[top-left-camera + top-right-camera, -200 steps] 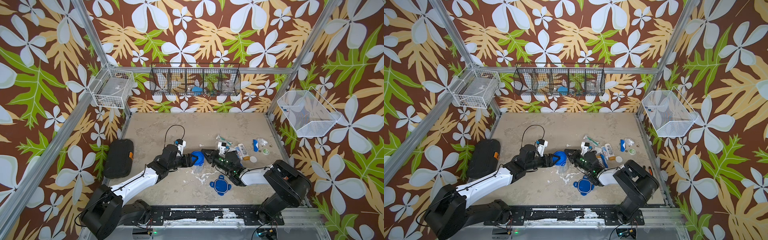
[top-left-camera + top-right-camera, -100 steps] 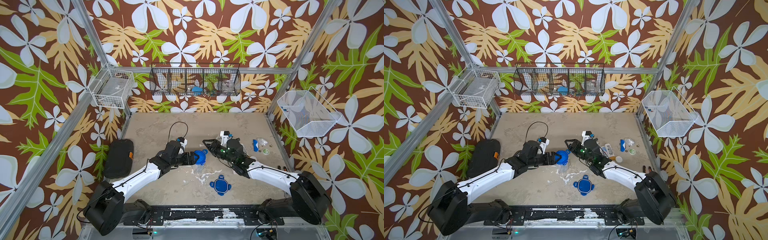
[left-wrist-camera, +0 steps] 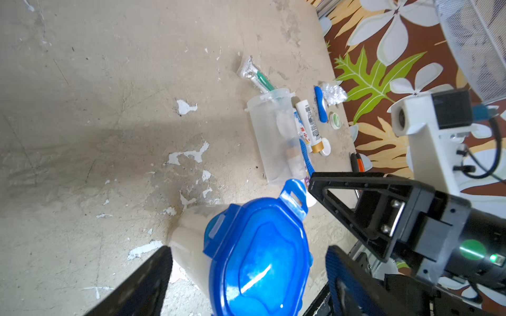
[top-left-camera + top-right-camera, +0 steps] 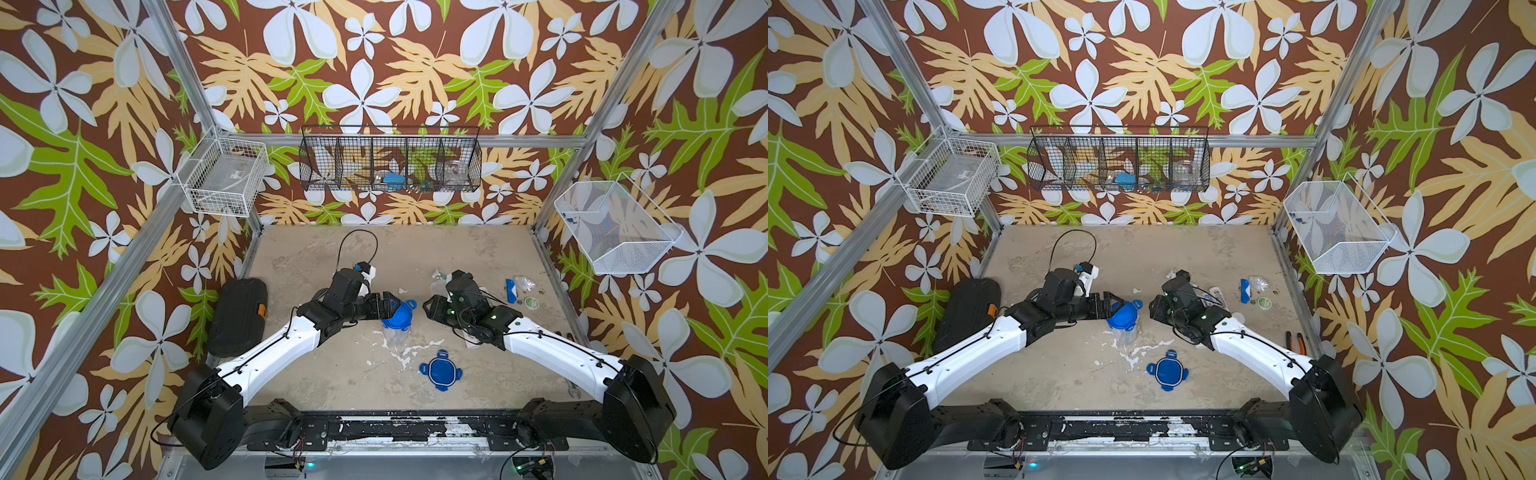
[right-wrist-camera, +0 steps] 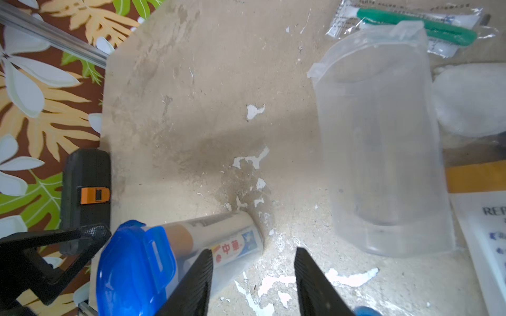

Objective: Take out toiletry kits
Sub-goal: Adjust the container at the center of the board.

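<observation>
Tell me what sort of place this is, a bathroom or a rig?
Most likely a robot test cell: an aluminium frame holds floral wall panels, wire baskets hang on them, and both arms mount on a rail at the worn tabletop's edge.

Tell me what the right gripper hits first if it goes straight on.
Probably the standing clear jar, at its blue lid, just ahead of the right gripper in both top views. The right wrist view shows the jar off to one side, so perhaps only one finger catches it.
</observation>
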`<state>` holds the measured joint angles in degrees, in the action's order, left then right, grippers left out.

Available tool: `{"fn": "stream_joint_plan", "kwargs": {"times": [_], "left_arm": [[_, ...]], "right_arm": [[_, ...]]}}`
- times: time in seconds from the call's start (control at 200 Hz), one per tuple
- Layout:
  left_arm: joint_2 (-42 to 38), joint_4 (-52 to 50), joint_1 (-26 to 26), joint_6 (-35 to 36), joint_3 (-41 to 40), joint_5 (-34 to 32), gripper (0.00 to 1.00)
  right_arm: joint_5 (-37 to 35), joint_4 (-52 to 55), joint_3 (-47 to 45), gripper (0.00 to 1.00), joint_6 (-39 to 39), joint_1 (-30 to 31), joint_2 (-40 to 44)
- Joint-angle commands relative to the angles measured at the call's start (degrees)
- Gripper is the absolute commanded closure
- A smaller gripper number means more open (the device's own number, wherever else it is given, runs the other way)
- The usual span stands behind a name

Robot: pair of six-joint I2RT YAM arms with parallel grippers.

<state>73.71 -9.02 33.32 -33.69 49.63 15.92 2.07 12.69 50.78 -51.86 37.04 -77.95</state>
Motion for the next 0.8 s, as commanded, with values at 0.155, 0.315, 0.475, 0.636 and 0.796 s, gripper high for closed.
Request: {"fn": "stream_joint_plan", "kwargs": {"times": [0.155, 0.315, 0.475, 0.636, 0.796], "left_arm": [[1.1, 1.0, 0.0, 3.5, -0.2, -0.7, 0.1], [1.6, 1.3, 0.0, 3.9, -1.1, -0.1, 0.11], [1.1, 1.2, 0.0, 4.2, -2.2, -0.7, 0.11], [1.2, 1.2, 0.0, 4.2, -2.0, -1.7, 0.12], [2.3, 0.6, 0.0, 4.6, -1.1, -3.0, 0.12]], "right_arm": [[2.1, 4.8, 10.0, 0.51, 7.3, 0.7, -9.0], [4.6, 5.2, 16.1, 0.5, 10.4, 0.7, -14.4], [6.2, 6.5, 22.1, 0.5, 12.7, 0.7, -19.9], [8.9, 7.3, 29.0, 0.49, 15.9, 1.7, -25.4], [7.8, 12.4, 37.4, 0.49, 18.5, 2.7, -31.1]]}}
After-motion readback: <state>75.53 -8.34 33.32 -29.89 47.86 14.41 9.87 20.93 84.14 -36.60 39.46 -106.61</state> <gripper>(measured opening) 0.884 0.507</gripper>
